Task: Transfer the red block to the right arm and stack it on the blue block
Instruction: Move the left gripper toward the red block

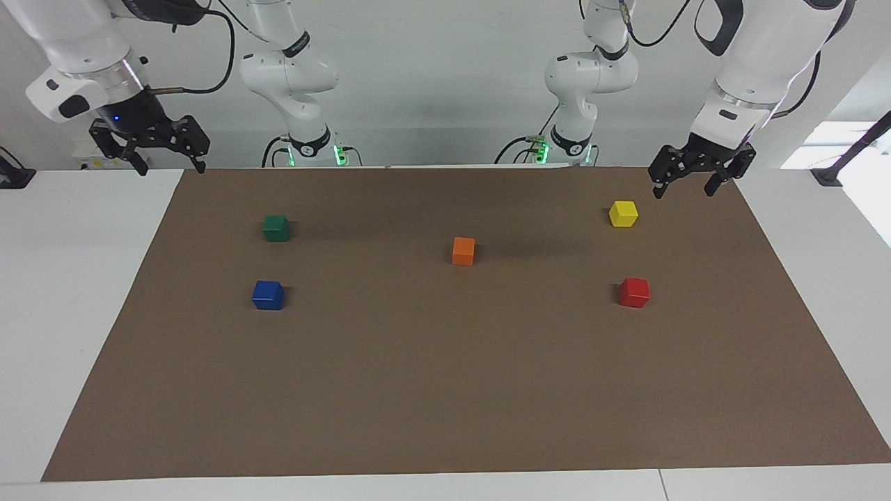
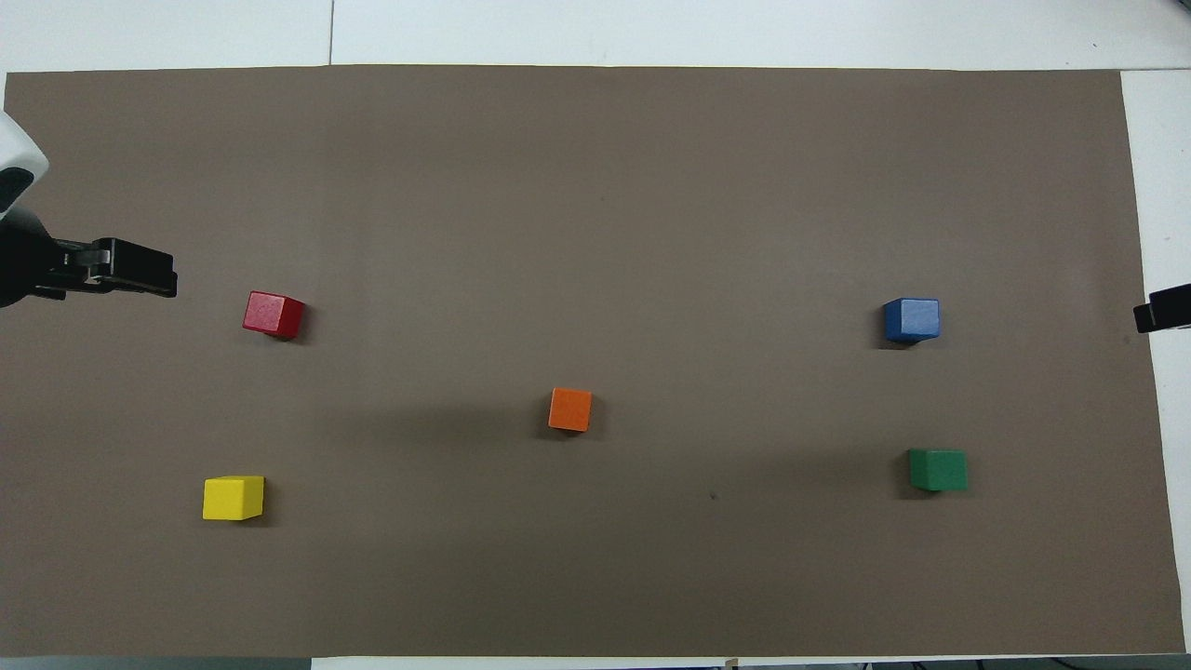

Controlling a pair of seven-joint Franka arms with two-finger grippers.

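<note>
A wide sheet of brown paper covers a white table, and five small cubes sit scattered on it, well apart from one another. Taking the small orange cube at the middle as my marker: the small bright red block lies toward the left arm's end from it and a little farther from the robots, with a small yellow cube nearer the robots on that same end. The small deep blue block lies toward the right arm's end, a green cube nearer the robots than it.

Both arms wait. The left gripper hangs over the paper's edge near the red block, jaws spread and empty; the right gripper, blue light at its wrist, hangs over the paper's corner, likewise spread.

The red block looks rigid, light, probably painted wood with smooth faces. I'd pinch two opposite flat sides, low enough to leave the top half free for the handover.
</note>
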